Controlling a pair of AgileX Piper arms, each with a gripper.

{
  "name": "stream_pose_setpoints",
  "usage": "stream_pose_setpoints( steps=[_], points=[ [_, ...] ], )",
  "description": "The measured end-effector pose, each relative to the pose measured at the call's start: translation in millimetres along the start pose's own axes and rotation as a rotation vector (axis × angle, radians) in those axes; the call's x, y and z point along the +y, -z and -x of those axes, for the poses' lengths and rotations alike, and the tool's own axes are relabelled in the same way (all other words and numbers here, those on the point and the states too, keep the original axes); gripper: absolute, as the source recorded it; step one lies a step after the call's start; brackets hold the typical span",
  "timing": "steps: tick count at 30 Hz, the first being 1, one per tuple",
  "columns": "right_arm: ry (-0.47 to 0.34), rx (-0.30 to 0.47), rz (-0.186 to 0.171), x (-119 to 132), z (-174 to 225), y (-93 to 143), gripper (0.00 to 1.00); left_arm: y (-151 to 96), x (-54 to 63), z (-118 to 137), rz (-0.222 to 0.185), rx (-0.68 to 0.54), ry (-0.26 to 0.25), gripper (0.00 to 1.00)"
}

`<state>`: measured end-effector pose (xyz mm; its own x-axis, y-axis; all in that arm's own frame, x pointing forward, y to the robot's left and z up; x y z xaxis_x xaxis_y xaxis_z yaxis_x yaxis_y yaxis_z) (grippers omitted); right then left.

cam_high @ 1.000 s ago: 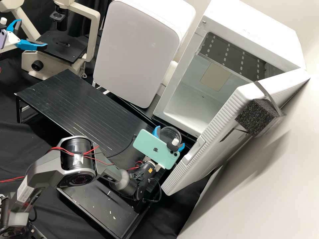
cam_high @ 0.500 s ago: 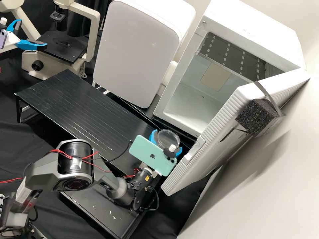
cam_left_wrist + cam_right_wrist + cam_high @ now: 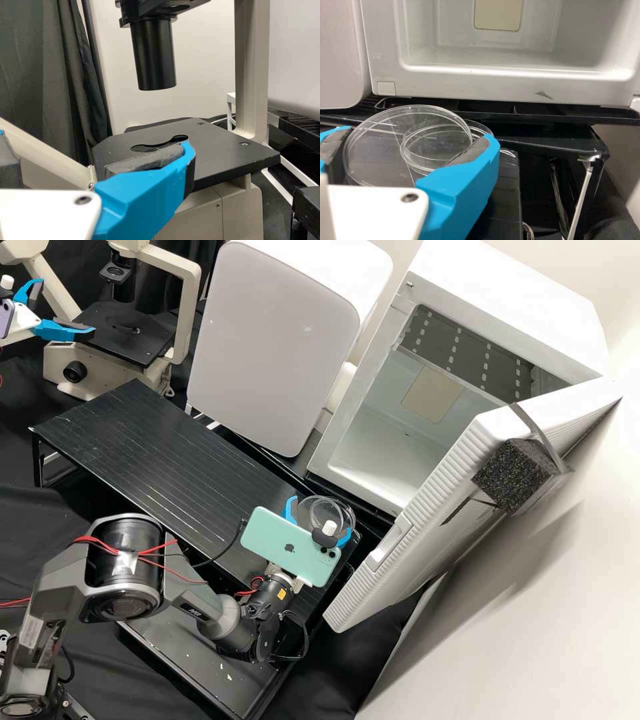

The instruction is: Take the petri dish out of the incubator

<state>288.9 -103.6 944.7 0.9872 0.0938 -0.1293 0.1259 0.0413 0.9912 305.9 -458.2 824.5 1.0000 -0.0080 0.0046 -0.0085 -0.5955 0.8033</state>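
Observation:
In the high view my right gripper [image 3: 320,517], under a pale green phone, is shut on the clear round petri dish [image 3: 306,509], outside the incubator [image 3: 358,407] beside the black rack's right end. In the right wrist view the right gripper [image 3: 418,136] has its fingers on opposite sides of the petri dish [image 3: 372,150]; a smaller clear ring overlaps it. Whether the dish touches the rack, I cannot tell. My left gripper [image 3: 65,307] stands open and empty at the high view's upper left. The left wrist view shows the left gripper [image 3: 82,161] before the microscope stage.
The incubator door [image 3: 427,507] hangs open to the right, with a black foam block [image 3: 510,477] on it. The long black rack [image 3: 167,447] runs from the dish toward the microscope [image 3: 127,333]. A white appliance [image 3: 273,347] stands behind the rack.
The right gripper has shifted left in the high view, away from the incubator door, and the petri dish has moved along with it. The left gripper has stayed still.

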Motion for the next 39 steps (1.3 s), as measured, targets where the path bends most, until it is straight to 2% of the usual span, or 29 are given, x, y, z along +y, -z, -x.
stream_pose_setpoints(
  steps=[11, 17, 23, 27, 39],
  points=[
    [-0.01, -0.004, 0.004, 3.1, 1.3, -1.3, 0.0, 0.0, 0.0, 0.0, 0.0, 0.0, 0.0, 1.0],
    [-0.03, 0.006, 0.026, 11.9, -1.7, 0.1, 0.0, 0.0, 0.0, 0.0, 0.0, 0.0, 0.0, 1.0],
    [-0.062, -0.005, 0.021, 17.6, -12.6, 0.9, 0.0, 0.0, 0.0, 0.0, 0.0, 0.0, 0.0, 1.0],
    [-0.052, -0.007, 0.025, 16.3, -24.0, 4.1, 0.0, 0.0, 0.0, 0.0, 0.0, 0.0, 0.0, 1.0],
    [-0.034, -0.039, 0.006, 9.8, -31.6, -0.7, 0.0, 0.0, 0.0, 0.0, 0.0, 0.0, 0.0, 1.0]
  ],
)
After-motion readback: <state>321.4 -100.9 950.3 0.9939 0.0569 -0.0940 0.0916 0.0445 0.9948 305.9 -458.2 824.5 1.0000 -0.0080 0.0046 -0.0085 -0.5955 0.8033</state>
